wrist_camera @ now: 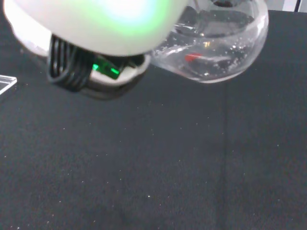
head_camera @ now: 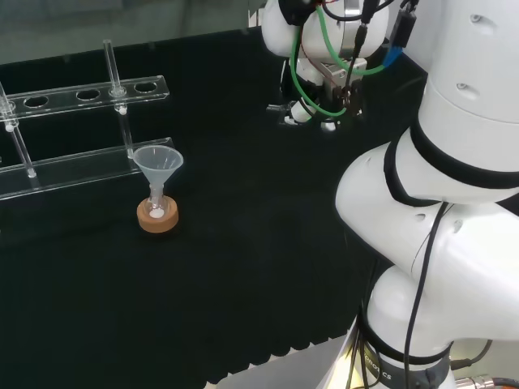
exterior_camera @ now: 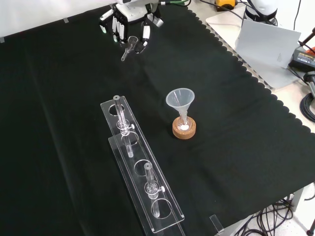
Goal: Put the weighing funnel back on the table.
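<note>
Where the tabletop [exterior_camera: 69,123] nears its far edge in the front view, the hand [exterior_camera: 130,22] reaches in from the top with its fingers [exterior_camera: 144,35] curled downward around the weighing funnel [exterior_camera: 129,46]. The small clear piece sits pinched between them, tilted, with its short stem slanting down and to the left in that view. Its tip hangs well above the black cloth, without touching it.

In the wrist view the weighing funnel's rounded clear body [wrist_camera: 216,48] lies just beside a blurred white part of the hand [wrist_camera: 96,24].

Well apart from the hand, near the middle of the cloth, the funnel [exterior_camera: 179,98] stands mouth up with its stem in a small flask on a cork ring [exterior_camera: 184,129]. A clear tube rack [exterior_camera: 140,177] lies to the left of it in the front view.
</note>
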